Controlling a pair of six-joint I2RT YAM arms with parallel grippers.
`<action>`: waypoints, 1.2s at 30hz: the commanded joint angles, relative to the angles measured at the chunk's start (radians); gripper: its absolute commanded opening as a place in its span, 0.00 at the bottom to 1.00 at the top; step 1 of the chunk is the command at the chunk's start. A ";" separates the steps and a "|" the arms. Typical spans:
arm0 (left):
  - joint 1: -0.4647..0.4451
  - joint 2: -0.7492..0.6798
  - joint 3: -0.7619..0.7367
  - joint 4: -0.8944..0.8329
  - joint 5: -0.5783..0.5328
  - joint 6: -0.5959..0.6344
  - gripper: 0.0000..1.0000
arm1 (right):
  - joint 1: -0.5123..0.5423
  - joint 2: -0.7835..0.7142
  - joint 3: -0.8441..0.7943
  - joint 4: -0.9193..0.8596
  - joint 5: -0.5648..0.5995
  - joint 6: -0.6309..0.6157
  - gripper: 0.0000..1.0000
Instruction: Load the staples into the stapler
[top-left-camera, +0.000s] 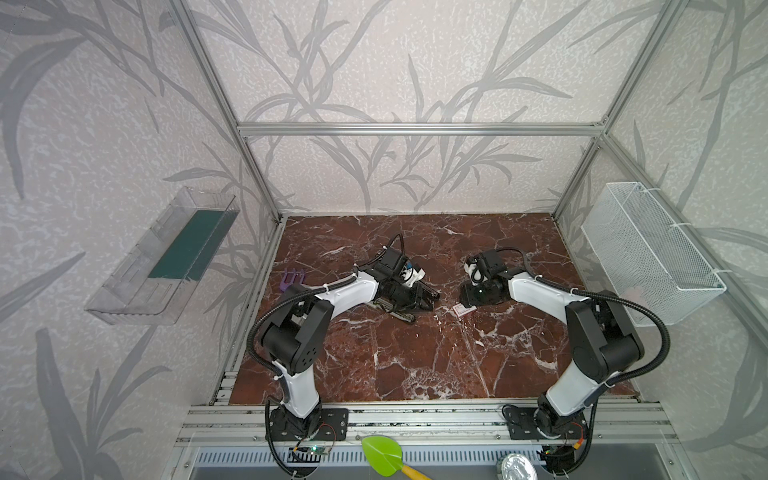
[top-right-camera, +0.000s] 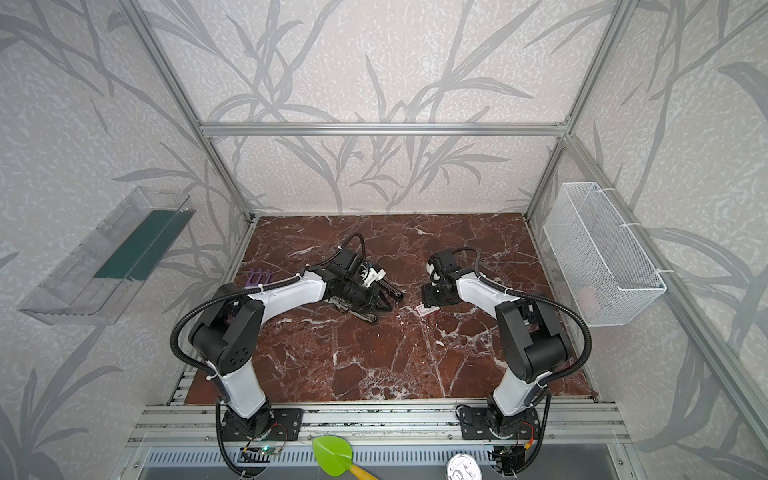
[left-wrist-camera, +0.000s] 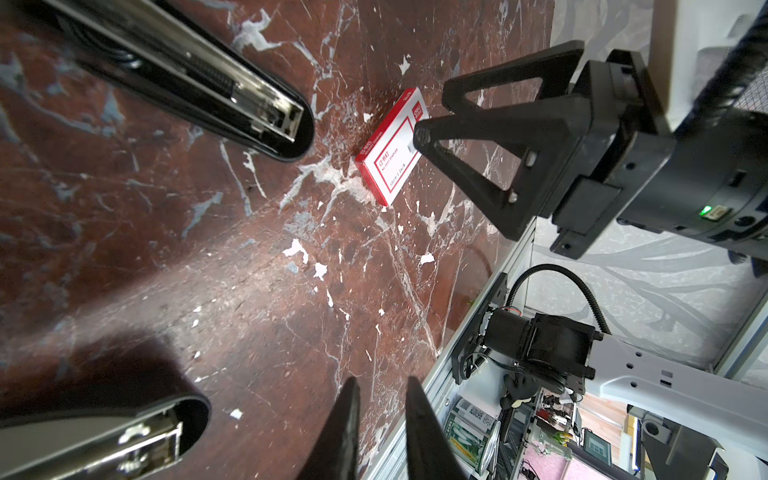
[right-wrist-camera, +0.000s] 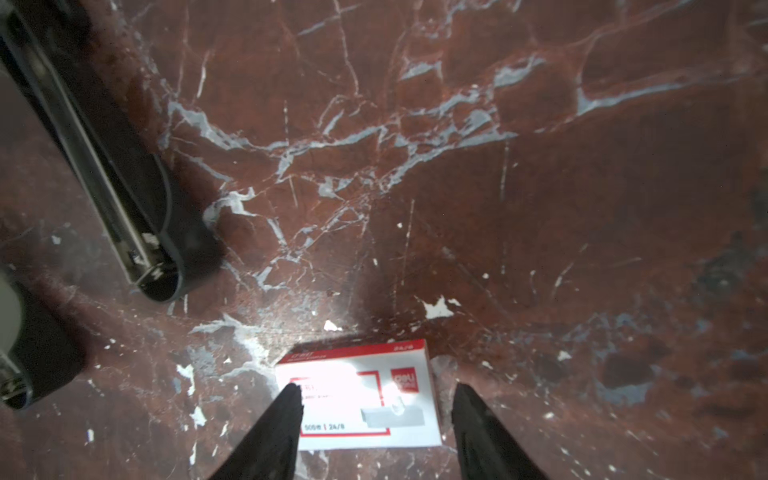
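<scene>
The right tool (right-wrist-camera: 377, 387), jaws wide and empty, is hanging directly over the staples box (right-wrist-camera: 357, 401), whose long axis is lying across the jaw gap.

Red marble tabletop (top-left-camera: 415, 365); on it lie staples box (top-left-camera: 464, 309), opened stapler (top-left-camera: 405, 316), purple fork-shaped item (top-left-camera: 292, 279).

1 staples box (right-wrist-camera: 357, 399), 2 black stapler bodies (left-wrist-camera: 199, 79) (left-wrist-camera: 124, 436), 2 grippers (left-wrist-camera: 382, 382) (right-wrist-camera: 377, 388), 1 purple fork (top-left-camera: 292, 279), 1 wire basket (top-left-camera: 652, 253), 1 clear tray (top-left-camera: 162, 257).
</scene>
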 joint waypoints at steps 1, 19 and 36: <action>-0.004 -0.013 0.002 0.011 -0.010 -0.005 0.22 | 0.004 -0.002 -0.032 0.001 -0.086 0.009 0.59; -0.010 0.000 0.014 0.004 -0.008 -0.007 0.22 | -0.077 -0.026 -0.062 0.038 -0.099 0.002 0.50; -0.040 0.072 0.082 -0.055 -0.033 0.003 0.22 | -0.067 -0.072 -0.132 0.049 -0.278 0.008 0.26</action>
